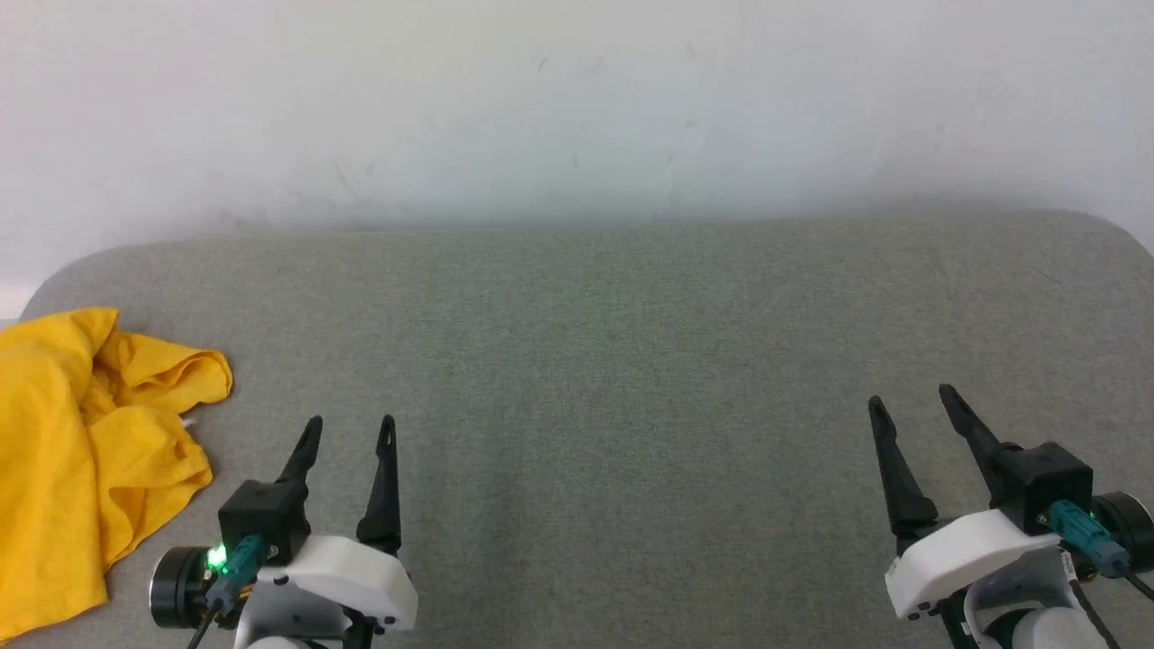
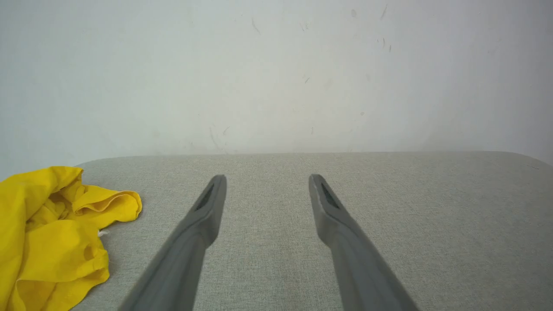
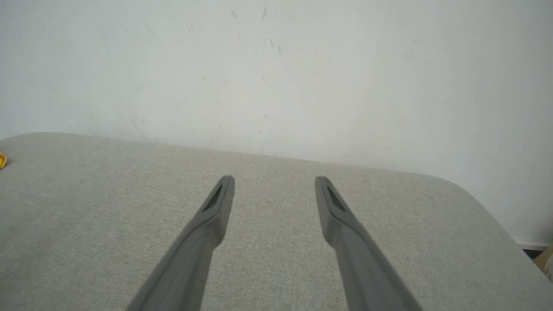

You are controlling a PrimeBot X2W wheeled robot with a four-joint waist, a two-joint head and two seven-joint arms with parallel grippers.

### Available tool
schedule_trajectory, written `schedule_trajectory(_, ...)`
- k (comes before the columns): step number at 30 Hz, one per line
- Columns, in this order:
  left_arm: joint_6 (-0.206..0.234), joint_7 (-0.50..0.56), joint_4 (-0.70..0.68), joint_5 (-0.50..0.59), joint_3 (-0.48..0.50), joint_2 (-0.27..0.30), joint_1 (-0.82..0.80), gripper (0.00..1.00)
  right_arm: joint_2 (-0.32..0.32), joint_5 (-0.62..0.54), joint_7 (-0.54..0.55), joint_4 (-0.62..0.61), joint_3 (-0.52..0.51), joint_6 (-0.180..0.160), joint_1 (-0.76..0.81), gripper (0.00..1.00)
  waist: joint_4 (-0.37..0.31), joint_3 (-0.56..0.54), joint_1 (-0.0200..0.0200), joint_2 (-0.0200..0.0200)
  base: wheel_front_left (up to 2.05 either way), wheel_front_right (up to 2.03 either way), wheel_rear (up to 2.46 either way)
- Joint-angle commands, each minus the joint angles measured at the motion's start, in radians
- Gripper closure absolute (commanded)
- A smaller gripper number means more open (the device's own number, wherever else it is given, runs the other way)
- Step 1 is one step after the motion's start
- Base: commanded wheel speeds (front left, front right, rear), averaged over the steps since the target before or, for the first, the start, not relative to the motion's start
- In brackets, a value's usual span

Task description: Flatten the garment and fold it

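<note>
While the left gripper is poised over the grey fabric surface with its fingers spread and nothing between them, the crumpled yellow T-shirt lies just to its left, at the surface's left edge. The right gripper, likewise spread and empty, sits well apart from the cloth. The left gripper should probably reach first, pinch an outer hem rather than the bunched middle, and draw the cloth toward centre.

plain indoor test space, grey fabric-covered table with rounded corners, scuffed white wall close behind
</note>
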Motion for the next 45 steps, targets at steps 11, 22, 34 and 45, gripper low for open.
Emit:
schedule_trajectory(11, -0.008, -0.032, 0.017, -0.043, 0.003, -0.001, -0.013, 0.0, 0.002, 0.012, -0.015, -0.016, 0.013, 0.0, 0.009, 0.0, 0.066, -0.009, 0.0, 0.0, 0.0, 0.0, 0.0)
schedule_trajectory(22, -0.008, -0.055, 0.036, -0.075, 0.0, -0.001, -0.019, 0.0, 0.002, 0.017, -0.019, -0.027, 0.028, 0.0, 0.012, 0.0, 0.153, -0.005, 0.0, 0.0, 0.0, 0.0, 0.0)
schedule_trajectory(34, -0.008, -0.078, 0.048, -0.117, 0.0, -0.001, -0.029, 0.0, 0.002, 0.011, -0.024, -0.04, 0.039, -0.001, 0.006, 0.0, 0.26, 0.011, 0.0, 0.0, 0.0, 0.0, 0.0)
schedule_trajectory(45, -0.009, -0.101, 0.059, -0.157, -0.003, -0.002, -0.036, 0.0, 0.003, 0.01, -0.026, -0.058, 0.059, -0.001, 0.002, 0.0, 0.368, 0.018, 0.0, 0.0, 0.0, 0.0, 0.0)
